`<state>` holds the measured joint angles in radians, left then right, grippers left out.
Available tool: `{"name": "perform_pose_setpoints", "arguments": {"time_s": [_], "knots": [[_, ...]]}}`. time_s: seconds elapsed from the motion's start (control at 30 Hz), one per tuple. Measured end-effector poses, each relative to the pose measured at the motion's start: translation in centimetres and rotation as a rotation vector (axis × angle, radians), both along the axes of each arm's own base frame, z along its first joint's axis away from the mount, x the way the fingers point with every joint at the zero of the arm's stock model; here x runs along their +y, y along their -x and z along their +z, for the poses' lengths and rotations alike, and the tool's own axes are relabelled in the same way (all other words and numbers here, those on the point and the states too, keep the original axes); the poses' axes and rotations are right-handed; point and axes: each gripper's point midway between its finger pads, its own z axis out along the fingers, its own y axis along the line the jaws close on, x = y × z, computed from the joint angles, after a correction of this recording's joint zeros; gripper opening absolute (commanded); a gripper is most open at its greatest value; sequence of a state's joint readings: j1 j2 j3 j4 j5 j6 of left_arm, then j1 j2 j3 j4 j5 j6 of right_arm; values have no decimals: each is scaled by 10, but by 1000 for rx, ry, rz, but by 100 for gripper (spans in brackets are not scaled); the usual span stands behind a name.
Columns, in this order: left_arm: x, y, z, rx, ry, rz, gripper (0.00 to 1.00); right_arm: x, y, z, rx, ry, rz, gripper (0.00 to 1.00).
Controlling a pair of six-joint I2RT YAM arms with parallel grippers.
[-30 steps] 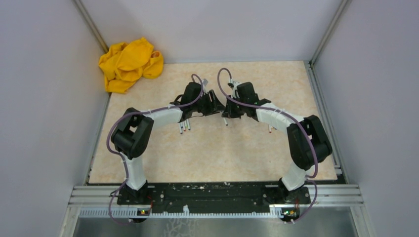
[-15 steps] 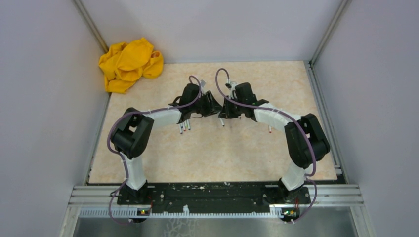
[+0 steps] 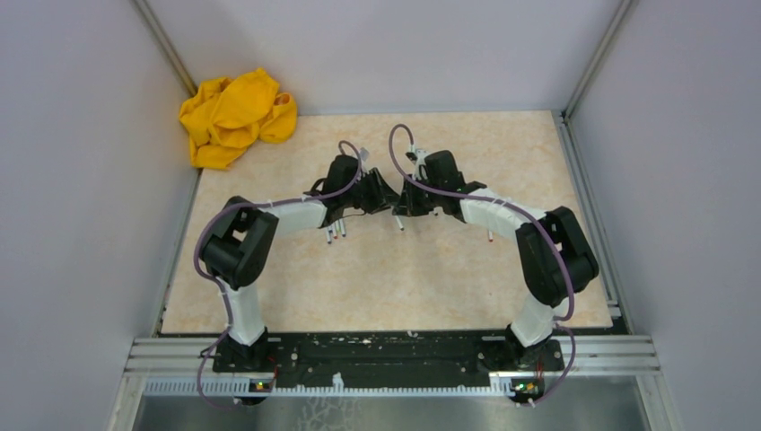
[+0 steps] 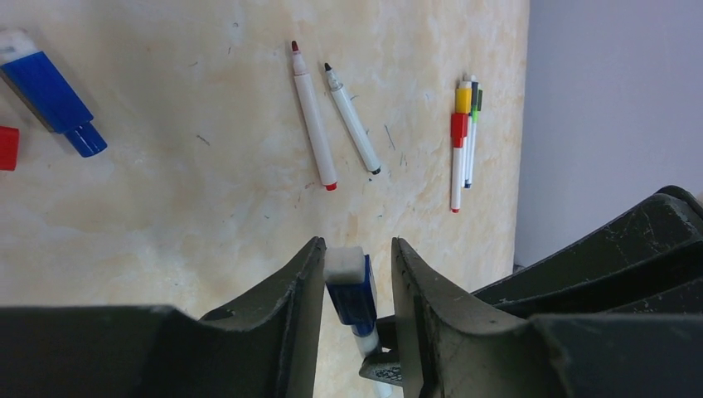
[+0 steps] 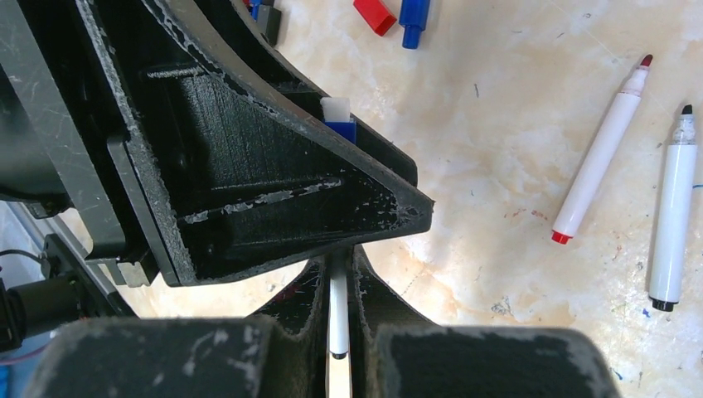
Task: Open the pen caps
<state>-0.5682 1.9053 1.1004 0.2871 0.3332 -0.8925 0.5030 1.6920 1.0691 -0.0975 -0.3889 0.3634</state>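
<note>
My right gripper (image 5: pixel 338 267) is shut on a thin white pen (image 5: pixel 338 315), held level above the table. Its blue cap (image 4: pixel 350 286), with a white end, sits between the fingers of my left gripper (image 4: pixel 356 246). The cap touches the left finger and a gap shows on the other side, so the jaws stand open around it. The cap also shows in the right wrist view (image 5: pixel 338 124). In the top view the two grippers (image 3: pixel 375 190) (image 3: pixel 404 199) meet at mid table. A loose blue cap (image 4: pixel 54 95) and a red cap (image 4: pixel 7 148) lie on the table.
Two uncapped pens, red-tipped (image 4: pixel 313 124) and black-tipped (image 4: pixel 352 120), lie beyond the grippers. A bunch of capped pens (image 4: pixel 463 141) lies near the table edge. A crumpled yellow cloth (image 3: pixel 235 117) sits at the back left corner. Grey walls enclose the table.
Both grippers have shifted a little to the left, and the right one has drawn closer to the left one, carrying the pen with it.
</note>
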Motion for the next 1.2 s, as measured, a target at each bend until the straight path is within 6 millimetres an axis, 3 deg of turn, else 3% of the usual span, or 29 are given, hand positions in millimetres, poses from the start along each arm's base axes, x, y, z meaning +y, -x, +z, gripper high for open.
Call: {"name": "perform_pose_setpoints", "arguments": {"time_s": [0.3,0.43,0.57,0.7,0.77,0.9,1.2], "knots": [[6,0,7,-8,8,15,27,1,1,-2,3,0,8,0],[6,0,8,-9,9,17,17,1,1,-2,2,0,11,0],[6,0,8,-10,9,17,0,1,1,-2,-3,4,15,0],[6,0,8,-10,9,17,0,1,1,-2,-7,6,20,1],[6,0,8,-9,10,17,0,1,1,-2,-8,6,20,9],[6,0,8,-7,13,18,0,1,1,-2,-10,4,22,14],[5,1,11,3,30,14,0,3,1,-1,-15,0,23,16]]}}
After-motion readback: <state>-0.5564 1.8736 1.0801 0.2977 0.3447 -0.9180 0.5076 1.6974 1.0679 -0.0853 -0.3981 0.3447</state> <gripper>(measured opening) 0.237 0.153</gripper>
